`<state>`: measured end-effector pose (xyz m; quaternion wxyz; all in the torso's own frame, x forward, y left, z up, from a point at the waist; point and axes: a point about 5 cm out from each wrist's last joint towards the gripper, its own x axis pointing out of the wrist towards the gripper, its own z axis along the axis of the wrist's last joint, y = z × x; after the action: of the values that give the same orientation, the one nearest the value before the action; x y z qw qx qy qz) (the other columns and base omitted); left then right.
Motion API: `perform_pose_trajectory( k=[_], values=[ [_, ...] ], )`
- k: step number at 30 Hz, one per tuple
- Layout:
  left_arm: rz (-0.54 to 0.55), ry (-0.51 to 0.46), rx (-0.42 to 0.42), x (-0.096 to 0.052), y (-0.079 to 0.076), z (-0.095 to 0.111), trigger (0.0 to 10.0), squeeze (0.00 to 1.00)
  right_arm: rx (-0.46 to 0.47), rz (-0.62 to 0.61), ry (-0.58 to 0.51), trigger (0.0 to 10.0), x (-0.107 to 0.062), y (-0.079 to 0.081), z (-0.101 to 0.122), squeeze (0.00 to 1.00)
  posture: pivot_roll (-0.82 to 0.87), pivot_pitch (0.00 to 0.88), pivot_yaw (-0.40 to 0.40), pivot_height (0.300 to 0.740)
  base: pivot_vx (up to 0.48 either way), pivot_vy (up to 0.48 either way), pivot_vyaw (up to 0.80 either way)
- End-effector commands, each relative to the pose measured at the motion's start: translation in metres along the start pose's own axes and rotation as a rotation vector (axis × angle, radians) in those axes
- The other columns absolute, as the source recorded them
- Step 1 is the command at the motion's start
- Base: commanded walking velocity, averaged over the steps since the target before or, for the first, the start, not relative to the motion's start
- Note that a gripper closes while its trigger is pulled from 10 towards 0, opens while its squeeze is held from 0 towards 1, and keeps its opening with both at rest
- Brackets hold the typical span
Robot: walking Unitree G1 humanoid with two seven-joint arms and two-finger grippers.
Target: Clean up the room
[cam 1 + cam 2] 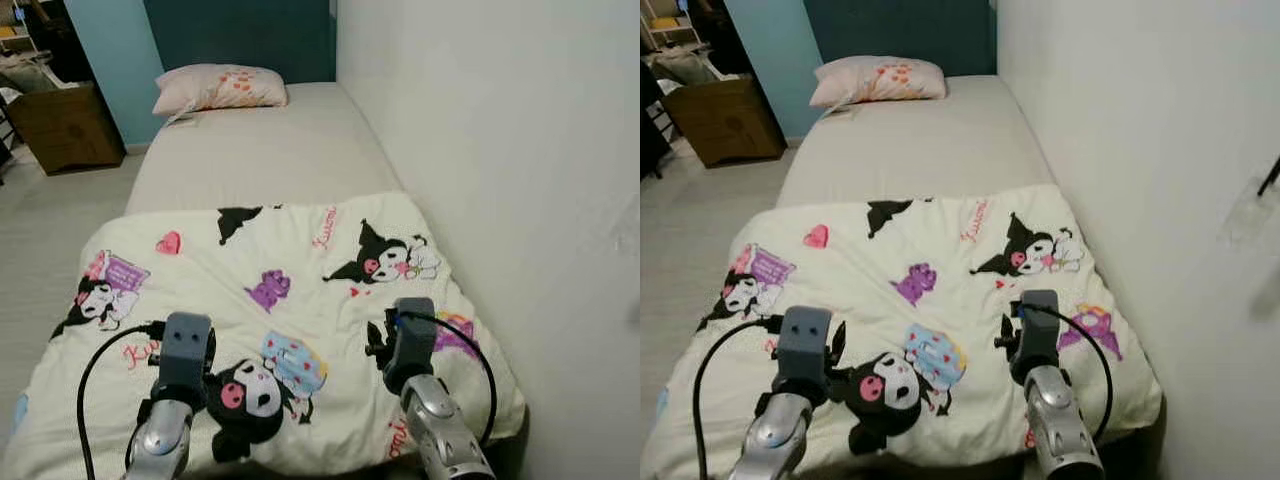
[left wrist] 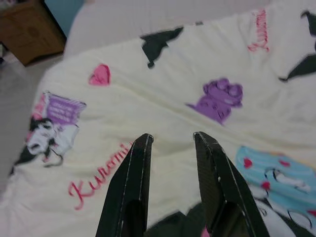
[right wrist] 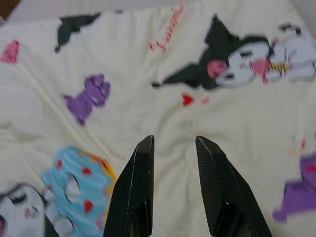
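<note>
Blanket: cream, printed with cartoon characters, lying spread over the foot half of the bed, its far edge sitting roughly midway up the mattress. Judging it soft, light, floppy, quilted enough to hold creases; not fragile, not slippery. It is likely draping and folding wherever lifted, so two holds are going to serve better than one. Best places to take it: the two near corners at about 7 and 5 o'clock, or the far edge at 11 and 1 o'clock if it is being drawn up toward the pillow.

Orientation: the spread piece is looking about as wide as deep, so no strong long axis; the bed's own long axis is running 6 to 12 o'clock, head end at 12. Shallow wrinkles are crossing the cloth.

Left pincer: released, fingers parted, hovering just over the blanket near 7 o'clock, nothing between them.

Right pincer: likewise released, parted, hanging over the cloth near 5 o'clock, gripping nothing.

Outward: pillow lying at 12 o'clock on bare mattress, well apart from the blanket. White wall running along 3 o'clock. Wooden box standing on the floor at 10 o'clock
</note>
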<state>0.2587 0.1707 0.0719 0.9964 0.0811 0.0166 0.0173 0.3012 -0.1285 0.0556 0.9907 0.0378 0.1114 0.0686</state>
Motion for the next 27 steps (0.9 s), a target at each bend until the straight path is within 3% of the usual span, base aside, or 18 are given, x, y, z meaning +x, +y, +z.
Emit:
perform_pose_trajectory(
  k=[1, 15, 22, 27],
  values=[
    [0.003, 0.014, 0.011, -0.004, 0.000, -0.005, 10.0, 0.00, -0.001, 0.013, 0.000, 10.0, 0.000, 0.003, -0.002, 0.00, -0.05, 0.000, 0.029, 0.671, 0.000, 0.000, 0.00],
    [0.035, -0.029, 0.011, -0.009, 0.000, 0.000, 10.0, 0.00, 0.001, 0.084, -0.009, 10.0, 0.002, 0.009, -0.003, 0.00, -0.04, 0.000, 0.025, 0.731, 0.000, 0.000, 0.00],
    [0.044, -0.034, 0.010, -0.012, 0.000, -0.001, 10.0, 0.00, 0.009, 0.096, -0.009, 10.0, 0.002, 0.010, -0.004, 0.00, -0.04, 0.000, 0.024, 0.740, 0.000, 0.000, 0.00],
    [0.048, -0.036, 0.000, -0.013, -0.001, -0.001, 10.0, 0.00, 0.066, 0.118, -0.007, 10.0, 0.000, 0.012, -0.006, 0.00, -0.04, 0.000, 0.025, 0.740, 0.000, 0.000, 0.00]
  ],
)
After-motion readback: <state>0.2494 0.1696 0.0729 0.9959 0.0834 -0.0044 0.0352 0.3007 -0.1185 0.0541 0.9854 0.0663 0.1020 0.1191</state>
